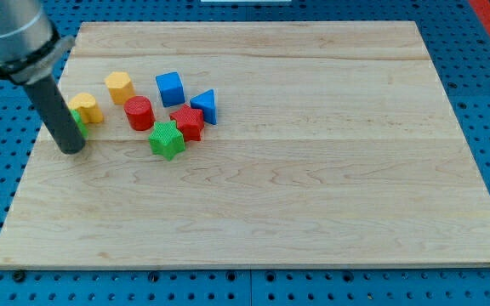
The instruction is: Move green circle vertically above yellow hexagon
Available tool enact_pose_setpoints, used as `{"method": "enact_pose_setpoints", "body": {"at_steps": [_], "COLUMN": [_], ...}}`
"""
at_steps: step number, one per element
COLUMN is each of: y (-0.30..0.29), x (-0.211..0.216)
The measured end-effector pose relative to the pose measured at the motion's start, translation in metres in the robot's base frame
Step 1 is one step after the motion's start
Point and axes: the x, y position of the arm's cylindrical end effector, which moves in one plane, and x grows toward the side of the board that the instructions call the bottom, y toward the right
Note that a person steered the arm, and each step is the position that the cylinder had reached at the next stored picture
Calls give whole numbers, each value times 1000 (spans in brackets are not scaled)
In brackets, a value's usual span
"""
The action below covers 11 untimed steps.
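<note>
My tip rests on the board near its left edge. A green block, likely the green circle, is mostly hidden behind the rod, and only a sliver shows on the rod's right side, touching it. A yellow block, whose shape I cannot make out, sits just above that sliver. The yellow hexagon lies further up and to the right, apart from the rod.
A red cylinder, blue cube, blue triangle, red star and green star cluster right of the yellow hexagon. The wooden board sits on a blue pegboard.
</note>
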Motion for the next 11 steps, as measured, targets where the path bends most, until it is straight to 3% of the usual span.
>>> {"method": "enact_pose_setpoints", "body": {"at_steps": [2,3,4,5,6,7,9,10,11], "y": [-6,-12,-49,-8,-5,-15,41,41,48], "x": [-65,-46,-74,-132,-168,-146,-139,-174,-177]}}
